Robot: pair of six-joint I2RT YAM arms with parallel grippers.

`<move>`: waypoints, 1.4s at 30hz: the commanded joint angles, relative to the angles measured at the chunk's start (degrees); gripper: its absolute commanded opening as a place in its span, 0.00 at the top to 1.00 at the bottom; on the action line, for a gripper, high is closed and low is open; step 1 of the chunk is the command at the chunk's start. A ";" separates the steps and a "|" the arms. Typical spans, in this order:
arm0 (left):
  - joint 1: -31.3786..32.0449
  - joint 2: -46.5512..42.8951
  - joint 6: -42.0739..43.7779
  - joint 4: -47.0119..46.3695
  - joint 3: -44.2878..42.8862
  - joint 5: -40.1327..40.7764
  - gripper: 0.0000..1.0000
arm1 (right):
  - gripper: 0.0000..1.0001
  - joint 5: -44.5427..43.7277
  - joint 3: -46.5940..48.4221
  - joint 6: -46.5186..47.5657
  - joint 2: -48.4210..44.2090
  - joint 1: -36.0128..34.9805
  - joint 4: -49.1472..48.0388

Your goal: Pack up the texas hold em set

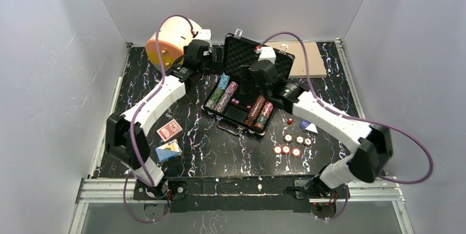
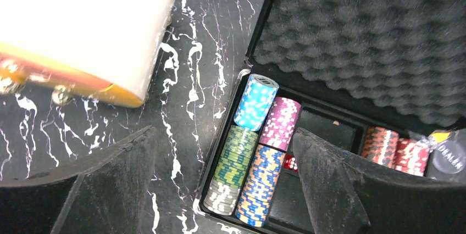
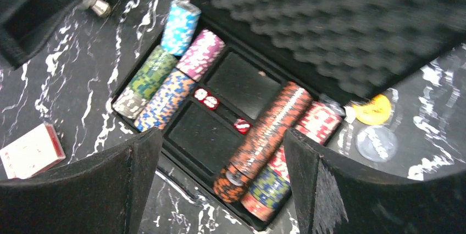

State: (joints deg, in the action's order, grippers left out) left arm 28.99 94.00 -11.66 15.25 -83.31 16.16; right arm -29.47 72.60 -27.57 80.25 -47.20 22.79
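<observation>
The black briefcase (image 1: 240, 111) lies open mid-table, its foam lid (image 1: 246, 53) raised at the back. Striped chip rows fill its left side (image 1: 222, 93) and right side (image 1: 259, 111). Red dice (image 3: 207, 98) lie in the middle. Loose chips (image 1: 292, 144) and a red die (image 1: 289, 121) lie on the table to the right. The red deck (image 1: 169, 130) and blue deck (image 1: 167, 150) lie at the front left. My left gripper (image 2: 220, 190) is open and empty above the case's left chip rows (image 2: 258, 151). My right gripper (image 3: 222, 182) is open and empty above the case's middle, near the lid.
A big cream cylinder (image 1: 167, 44) with an orange face lies at the back left, close to the left wrist. A flat tan board (image 1: 305, 58) lies behind the lid at the right. A yellow button (image 3: 373, 109) and a clear one (image 3: 376, 142) lie right of the case.
</observation>
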 commanded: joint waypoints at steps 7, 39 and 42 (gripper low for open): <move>-0.08 -20.22 -14.60 -7.48 18.02 6.77 0.12 | 0.11 9.67 18.53 8.78 23.27 0.01 -7.12; -0.08 -22.63 -13.38 -11.43 28.27 3.52 0.18 | 0.51 10.77 44.05 16.81 53.87 3.08 0.61; -0.06 -22.92 -13.43 -11.55 28.75 3.72 0.18 | 0.41 11.40 44.22 14.51 52.80 3.08 -0.76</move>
State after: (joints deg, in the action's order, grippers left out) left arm 28.97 72.86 -25.32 4.82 -55.61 18.61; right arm -17.91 114.67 -10.79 133.32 -44.73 21.76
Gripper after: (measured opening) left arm 0.815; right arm 0.540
